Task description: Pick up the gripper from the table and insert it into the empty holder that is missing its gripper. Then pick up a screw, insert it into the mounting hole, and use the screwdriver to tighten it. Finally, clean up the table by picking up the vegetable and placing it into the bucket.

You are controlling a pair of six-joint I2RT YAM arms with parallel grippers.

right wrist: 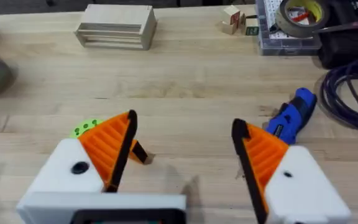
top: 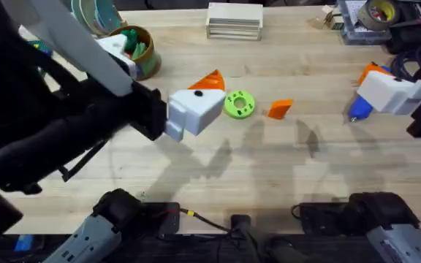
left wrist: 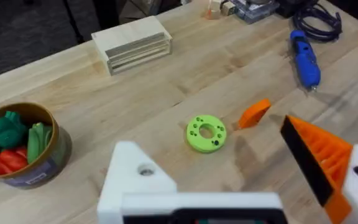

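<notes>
Loose gripper point(top: 279, 109): we see this small orange wedge lying flat on the table point(top: 283, 168), just beside the green disc point(top: 240, 104) and between the two arms. The left gripper point(left wrist: 241, 180) hovers above that disc; one holder point(left wrist: 135, 177) on it is bare, its mounting hole exposed, while the opposite jaw carries an orange ribbed pad point(left wrist: 319, 155). With nothing between them, the jaws stand parted and unloaded. The right gripper point(right wrist: 185, 155) carries both orange pads, spread wide, with nothing held; the screwdriver point(right wrist: 294, 112) lies on the table just beyond it.

We judge the loose piece light, rigid and brittle at its thin tip, as printed plastic tends to be. Its ribbed face should give friction; its smooth flanks may slip. We would take hold across the thick end, pinching the two flat sides, which leaves the mounting foot free to enter the holder.

The bucket point(left wrist: 23, 146) stands well apart at the far left and already holds green and red toy vegetables point(left wrist: 11, 140). We cannot make out any screw on the table, nor a loose vegetable.
</notes>
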